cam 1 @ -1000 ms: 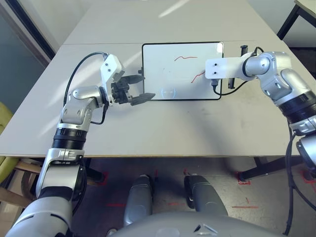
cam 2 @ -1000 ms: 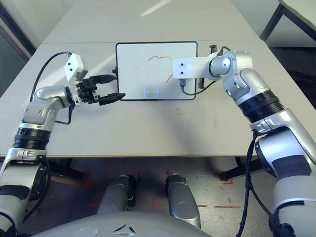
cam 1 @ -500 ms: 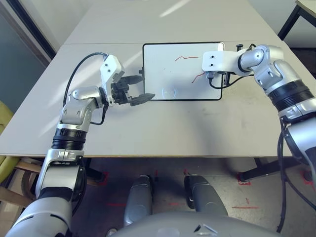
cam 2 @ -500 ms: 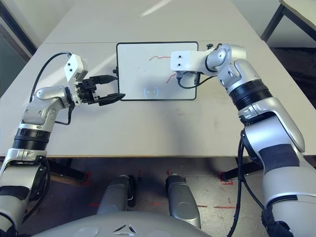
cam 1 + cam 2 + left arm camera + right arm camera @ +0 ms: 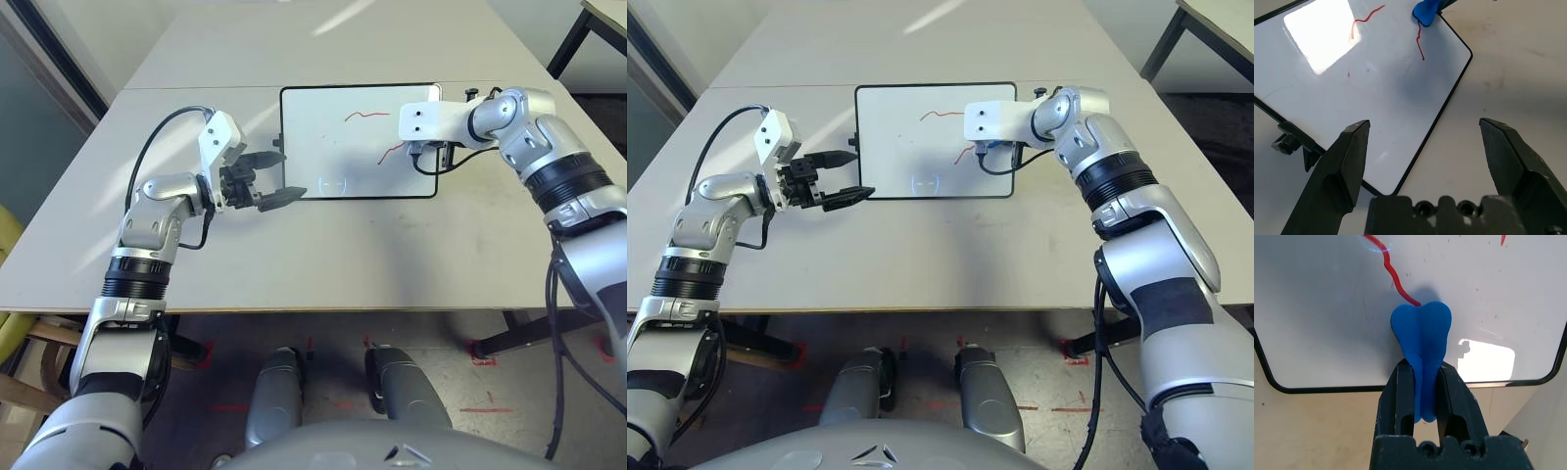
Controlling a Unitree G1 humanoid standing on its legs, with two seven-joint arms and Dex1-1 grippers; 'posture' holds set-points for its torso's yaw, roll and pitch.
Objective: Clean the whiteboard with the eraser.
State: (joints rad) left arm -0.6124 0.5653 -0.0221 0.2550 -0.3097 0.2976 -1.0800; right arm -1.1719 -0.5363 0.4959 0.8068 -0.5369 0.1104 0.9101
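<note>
The right gripper (image 5: 1422,382), clamped on the small, light-looking blue bone-shaped eraser's (image 5: 1421,330) waist, presses it onto the glossy black-framed whiteboard (image 5: 333,147) at a red squiggle (image 5: 1392,276); the left gripper (image 5: 1430,147) gapes empty beside the board's edge.

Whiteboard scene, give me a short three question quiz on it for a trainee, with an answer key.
1. True or false: the right gripper is shut on the eraser.
2. What colour are the marks on the whiteboard?
A. red
B. green
C. black
3. Fill in: the left gripper, fingers apart, sits at the board's ____ short edge, from the robot's side.

Key: 1 true. 2 A, red squiggles, one ending at the eraser. 3 left; it holds nothing.
</note>
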